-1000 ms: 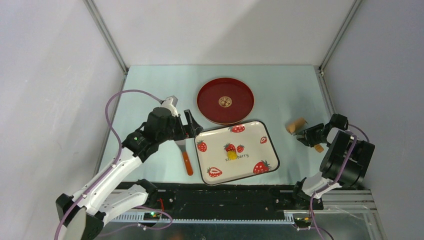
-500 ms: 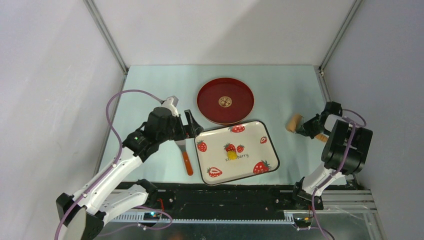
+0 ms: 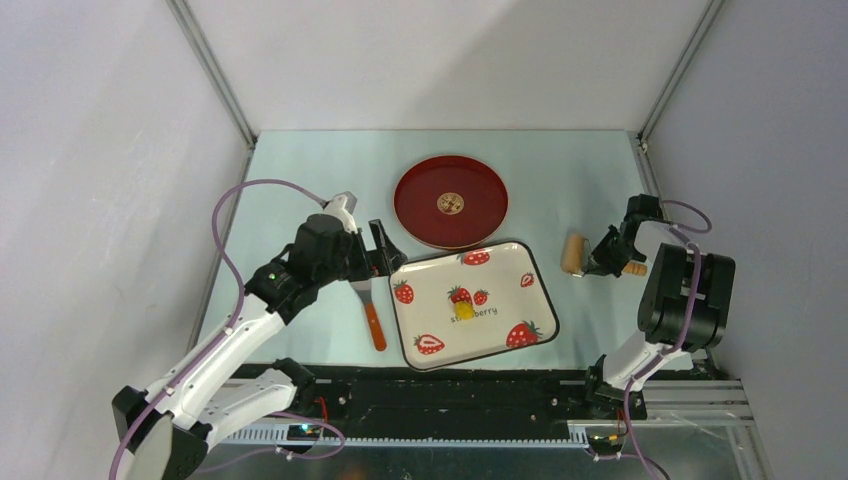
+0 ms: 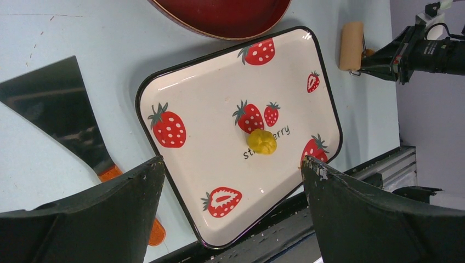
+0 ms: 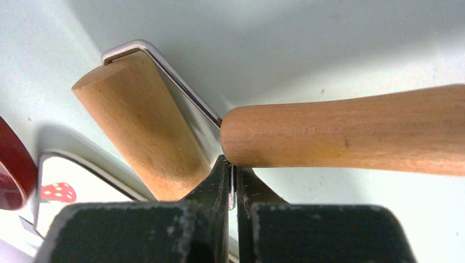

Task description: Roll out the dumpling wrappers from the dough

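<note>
The dough [image 3: 464, 311] is a small yellow lump at the middle of the strawberry-print tray [image 3: 424, 274]; it also shows in the left wrist view [image 4: 262, 142]. No dumpling wrappers are in view. My right gripper [image 3: 607, 258] is shut on the thin metal frame of a small wooden roller [image 3: 573, 254], right of the tray; in the right wrist view the roller drum [image 5: 142, 123] and handle [image 5: 351, 133] lie just past the fingers [image 5: 211, 189]. My left gripper [image 3: 381, 250] is open and empty at the tray's left edge, its fingers [image 4: 88, 213] wide apart.
A red round plate [image 3: 418, 215] with a gold emblem lies behind the tray. A scraper with an orange handle [image 3: 374, 325] lies left of the tray, under my left gripper. The black rail of the arm bases runs along the near edge.
My right gripper has turned and moved slightly left with the roller, so the roller drum now lies closer to the tray. The left arm has not moved.
</note>
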